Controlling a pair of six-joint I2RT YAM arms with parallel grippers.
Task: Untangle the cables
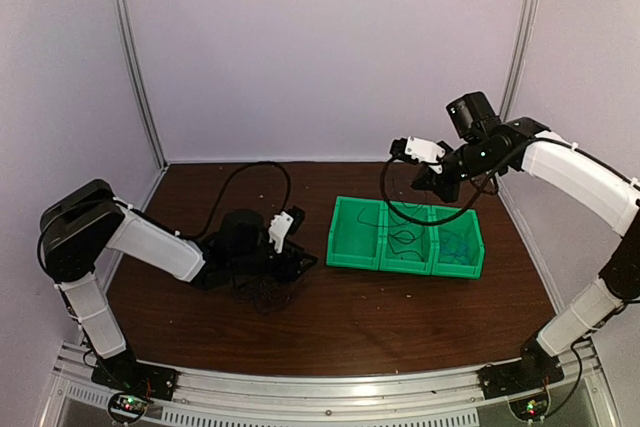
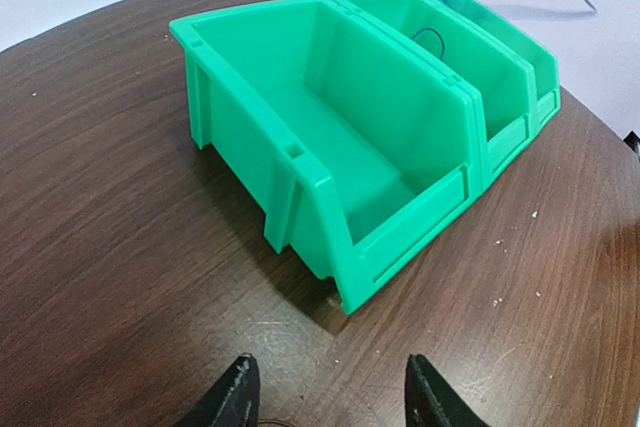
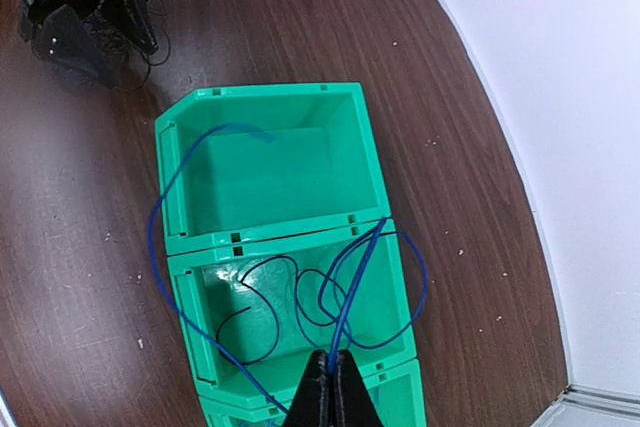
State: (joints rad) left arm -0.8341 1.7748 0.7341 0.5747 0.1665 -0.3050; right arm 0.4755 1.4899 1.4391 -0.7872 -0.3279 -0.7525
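Note:
My right gripper [image 3: 335, 375] is shut on a thin blue cable [image 3: 352, 287] and holds it above the middle green bin [image 3: 390, 327]. The cable hangs in loops over the middle bin and the empty end bin [image 3: 270, 172]. A thin black cable [image 3: 262, 292] lies in the middle bin. In the top view the right gripper [image 1: 437, 185] is high over the bins [image 1: 350, 257]. My left gripper [image 2: 335, 392] is open and empty, low over the table just left of the end bin [image 2: 330, 147]. A small tangle of black cables [image 1: 262, 293] lies beside the left gripper [image 1: 298, 261].
Three green bins stand in a row at the right of the brown table [image 1: 400, 317]. The third bin [image 1: 458, 244] holds thin cables. A thick black arm cable [image 1: 250, 169] arcs behind the left arm. Walls close the back and sides.

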